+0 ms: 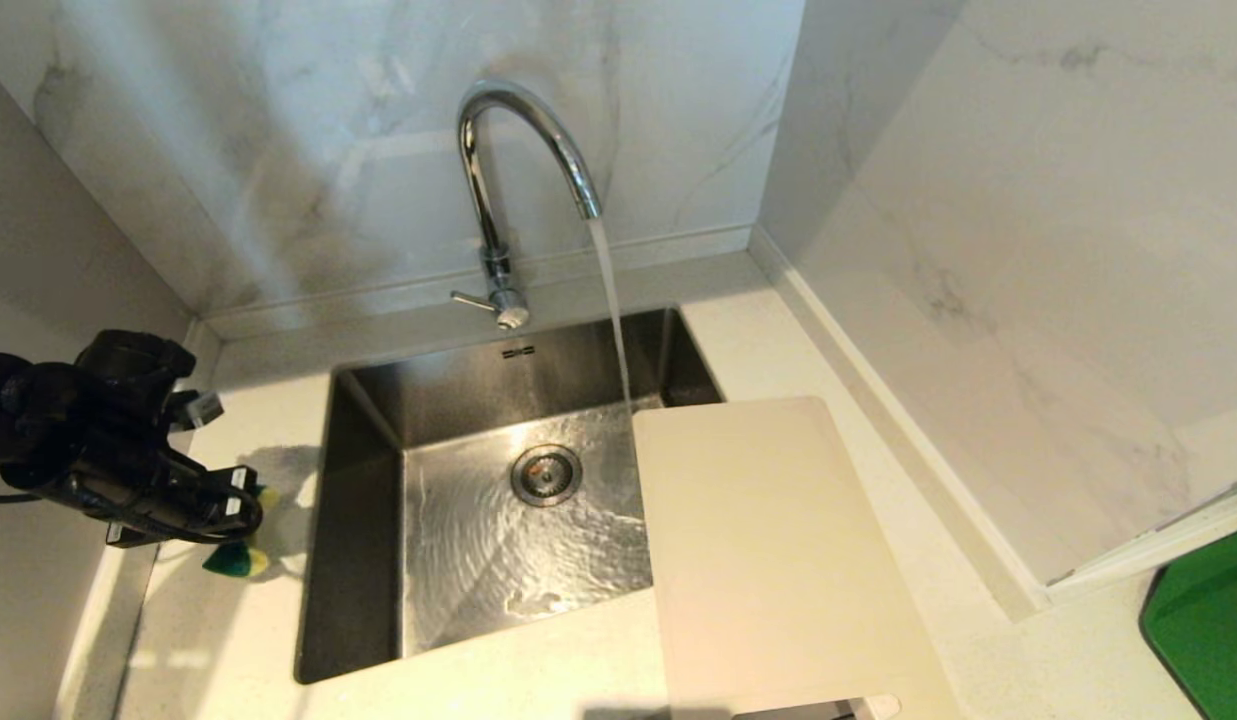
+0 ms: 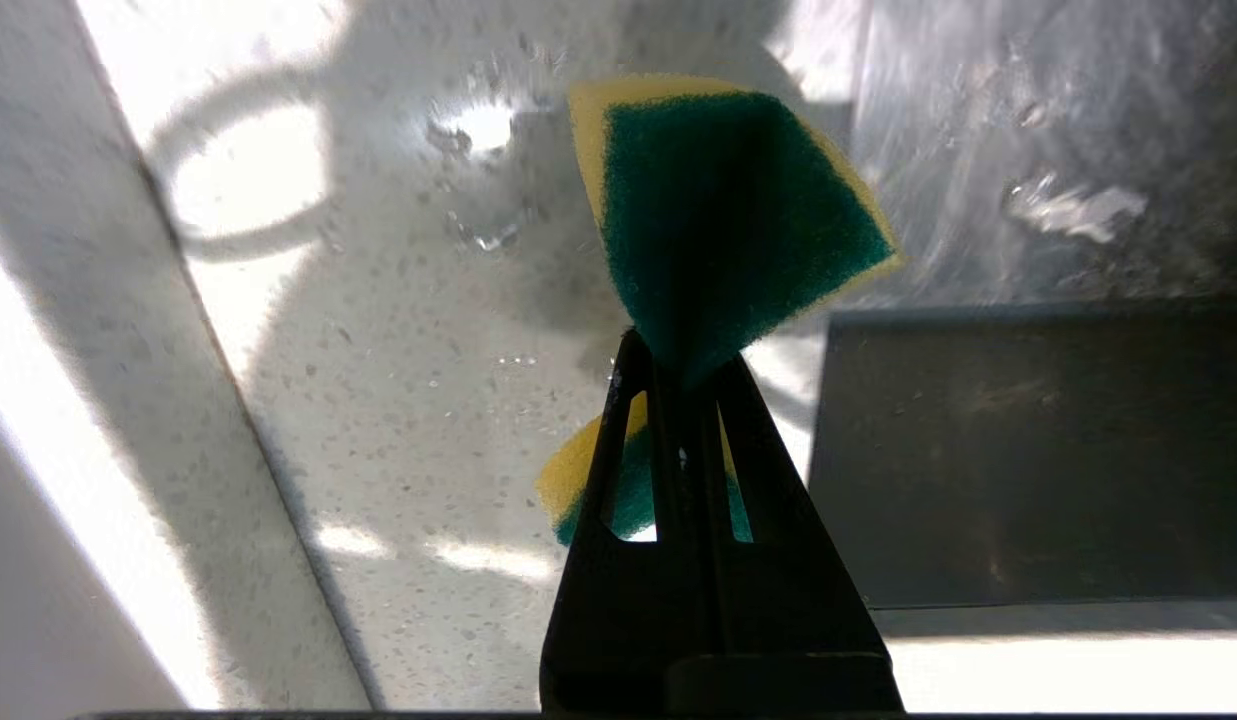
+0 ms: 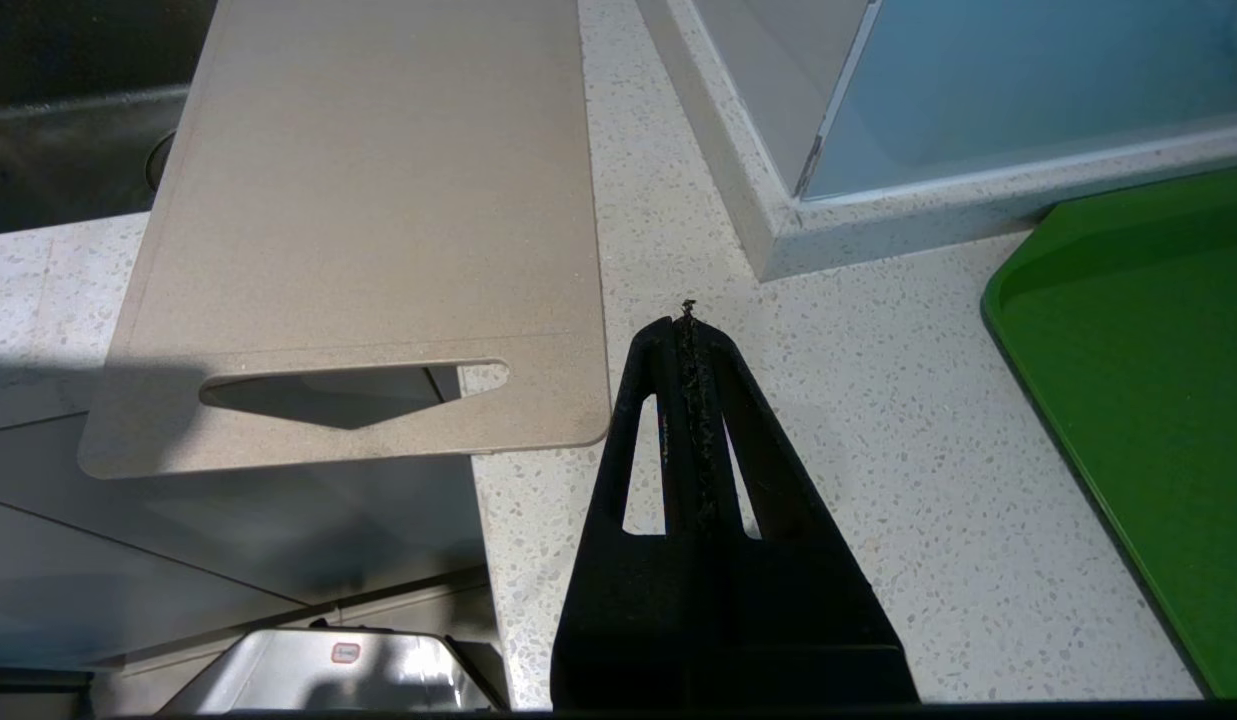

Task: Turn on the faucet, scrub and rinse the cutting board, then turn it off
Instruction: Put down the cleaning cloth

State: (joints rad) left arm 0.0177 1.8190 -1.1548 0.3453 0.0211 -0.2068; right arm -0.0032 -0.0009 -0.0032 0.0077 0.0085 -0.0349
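The chrome faucet [image 1: 498, 180] stands behind the sink [image 1: 363, 480] with water streaming from its spout into the basin. Its thin lever [image 1: 471, 298] sticks out to the left near the base. The cream cutting board [image 1: 778, 560] [image 3: 368, 220] lies on the counter right of the sink, its far corner over the basin and its slot-handle end overhanging the counter's front edge. My left gripper [image 1: 240, 520] [image 2: 683, 365] hovers over the counter left of the sink, shut on a green-and-yellow sponge [image 2: 723, 220] [image 1: 236, 560]. My right gripper [image 3: 686, 322] is shut and empty above the counter beside the board's handle end.
Marble walls close in behind and to the right of the sink. A green tray [image 1: 1208, 620] [image 3: 1148, 400] sits on the counter at the far right. A drain [image 1: 546, 474] lies in the wet basin. Speckled counter [image 1: 238, 640] runs left of the sink.
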